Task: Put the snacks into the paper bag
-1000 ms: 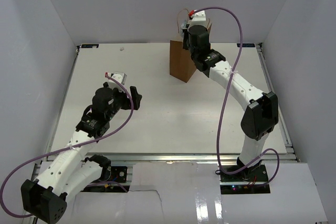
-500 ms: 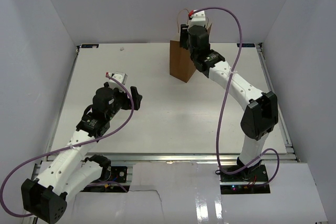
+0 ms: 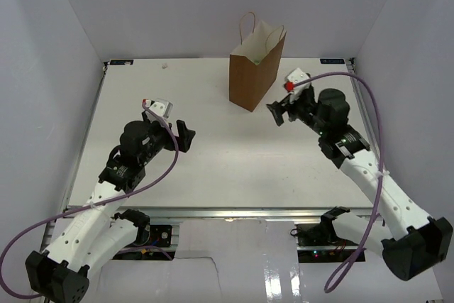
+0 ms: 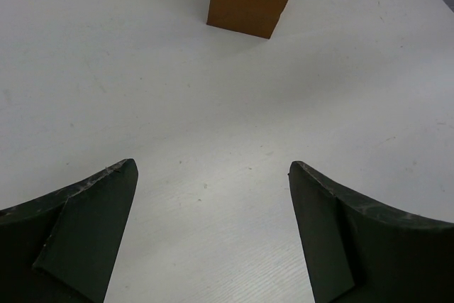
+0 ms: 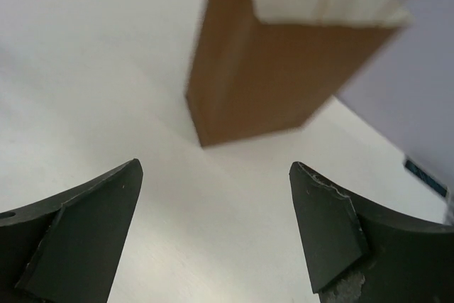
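While both arms are held above the table [image 3: 213,168], the bag [image 3: 250,83] is found standing upright on it, brown outside, with its mouth open and its pale inside turned up to the top camera. What the bag holds cannot be told from these views.

The right gripper [image 5: 213,172] is recorded near the bag, just off its right front corner and clear of it, pointed towards it. In the right wrist view the bag is seen ahead, blurred, above the gap between the fingers [image 5: 78,232]. These fingers are spread wide and nothing is held between them.

The left gripper [image 4: 211,172] is recorded well apart from the bag, to its left and on the near side, likewise aimed at it. The bag's foot is seen at the top of the left wrist view. Its fingers [image 4: 78,232] are also spread wide, with nothing gripped. Neither gripper is seen touching the bag.
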{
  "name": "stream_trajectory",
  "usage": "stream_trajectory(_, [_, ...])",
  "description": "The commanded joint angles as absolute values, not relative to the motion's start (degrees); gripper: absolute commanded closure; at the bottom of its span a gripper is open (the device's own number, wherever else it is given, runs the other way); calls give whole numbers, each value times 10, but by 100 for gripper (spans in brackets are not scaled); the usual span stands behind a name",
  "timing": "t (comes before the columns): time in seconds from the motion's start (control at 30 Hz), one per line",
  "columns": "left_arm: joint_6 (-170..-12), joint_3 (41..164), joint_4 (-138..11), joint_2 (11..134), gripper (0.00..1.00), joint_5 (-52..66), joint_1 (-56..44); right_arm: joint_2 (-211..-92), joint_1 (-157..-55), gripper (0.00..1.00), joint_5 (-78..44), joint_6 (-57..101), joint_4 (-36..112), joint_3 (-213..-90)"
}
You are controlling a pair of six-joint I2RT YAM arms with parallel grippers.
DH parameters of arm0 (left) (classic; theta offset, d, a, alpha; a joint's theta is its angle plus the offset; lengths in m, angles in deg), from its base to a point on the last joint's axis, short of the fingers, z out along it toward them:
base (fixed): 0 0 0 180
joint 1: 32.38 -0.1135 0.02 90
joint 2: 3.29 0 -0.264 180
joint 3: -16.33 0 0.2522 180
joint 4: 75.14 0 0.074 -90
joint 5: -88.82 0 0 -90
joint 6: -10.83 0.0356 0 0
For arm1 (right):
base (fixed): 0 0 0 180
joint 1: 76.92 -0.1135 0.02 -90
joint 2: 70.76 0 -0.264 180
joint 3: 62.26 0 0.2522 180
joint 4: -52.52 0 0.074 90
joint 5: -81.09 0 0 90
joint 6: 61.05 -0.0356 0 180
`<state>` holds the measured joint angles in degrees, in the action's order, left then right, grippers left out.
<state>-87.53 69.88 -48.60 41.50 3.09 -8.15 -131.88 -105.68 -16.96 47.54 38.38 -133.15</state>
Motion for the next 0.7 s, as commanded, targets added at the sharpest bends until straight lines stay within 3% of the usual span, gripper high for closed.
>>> stream_trajectory(0.0, [-870,693,-498,401,2,53,-79,-1270,-964,10,-140,437,404,-1258])
stream_trajectory(0.17, [-872,689,-501,406,2,54,-79,-1161,-851,10,-93,357,449,-1126])
stream_trajectory(0.47, [-861,693,-493,445,2,26,-79,-1135,-779,10,-35,294,400,-1108])
stream_trajectory(0.67, [-862,688,-489,431,2,1,-79,-1100,-720,10,-124,256,395,-1094])
